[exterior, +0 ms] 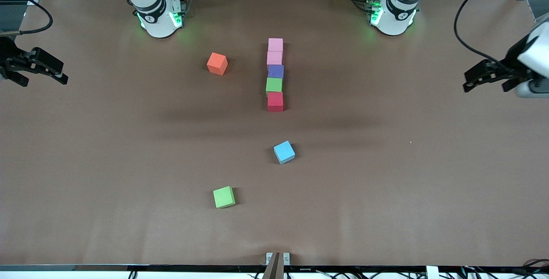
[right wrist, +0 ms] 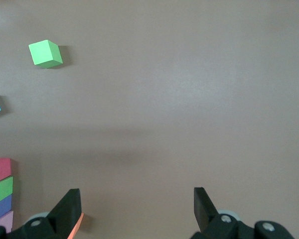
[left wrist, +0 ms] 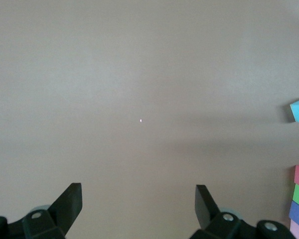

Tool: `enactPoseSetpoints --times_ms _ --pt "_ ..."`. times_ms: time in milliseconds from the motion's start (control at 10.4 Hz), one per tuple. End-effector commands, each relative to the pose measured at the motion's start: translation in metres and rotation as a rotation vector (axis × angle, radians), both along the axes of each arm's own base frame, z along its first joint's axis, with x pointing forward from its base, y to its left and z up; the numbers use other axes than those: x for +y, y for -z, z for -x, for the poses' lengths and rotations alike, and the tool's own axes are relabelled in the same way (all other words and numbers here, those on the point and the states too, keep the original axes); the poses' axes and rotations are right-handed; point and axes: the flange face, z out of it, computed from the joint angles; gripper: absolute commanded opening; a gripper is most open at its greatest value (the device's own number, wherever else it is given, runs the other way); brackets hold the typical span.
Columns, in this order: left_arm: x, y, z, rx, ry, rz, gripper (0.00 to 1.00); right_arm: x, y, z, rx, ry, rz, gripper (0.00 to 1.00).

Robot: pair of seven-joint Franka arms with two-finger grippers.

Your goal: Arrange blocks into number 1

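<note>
Five blocks in a line on the table (exterior: 386,184), three loose.
The line runs pink block (exterior: 275,44), second pink block (exterior: 274,58), purple block (exterior: 276,71), green block (exterior: 274,85), red block (exterior: 275,101), touching. Orange block (exterior: 217,63) sits beside it toward the right arm's end; blue block (exterior: 284,152) and second green block (exterior: 224,196) lie nearer the camera. Left gripper (exterior: 482,75) moves and right gripper (exterior: 43,66) waits, both wide open and empty over their table ends.

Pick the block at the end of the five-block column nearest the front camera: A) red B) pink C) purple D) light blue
A: in the front view the red block closes the column at the camera end, touching the green block above it, while the light blue block lies apart, nearer the camera.
</note>
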Motion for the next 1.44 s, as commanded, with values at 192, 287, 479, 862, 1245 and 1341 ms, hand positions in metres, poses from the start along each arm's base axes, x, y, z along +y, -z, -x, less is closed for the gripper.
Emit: enactPoseSetpoints --times_ms 192,287,479,862,1245,1341 --pt "-0.014 -0.024 0.024 0.013 -0.038 -0.021 1.0 -0.003 -0.001 -0.002 -0.01 0.013 0.01 1.0" --pt "-0.023 -0.024 0.025 0.017 -0.027 -0.022 1.0 -0.004 -0.002 -0.002 -0.012 0.003 0.012 1.0" --pt "-0.022 -0.026 0.026 0.014 -0.024 -0.021 1.0 -0.005 -0.002 -0.002 -0.013 -0.019 0.014 1.0" --pt "-0.023 -0.031 0.026 0.01 -0.011 -0.021 1.0 -0.005 -0.002 -0.001 -0.005 -0.007 0.012 1.0" --pt "-0.024 -0.033 0.034 0.043 -0.009 -0.023 1.0 -0.017 0.002 0.0 0.003 0.008 0.008 1.0" --pt "-0.024 -0.037 0.038 0.037 -0.008 -0.023 1.0 -0.017 0.003 -0.001 0.006 0.01 0.008 1.0"
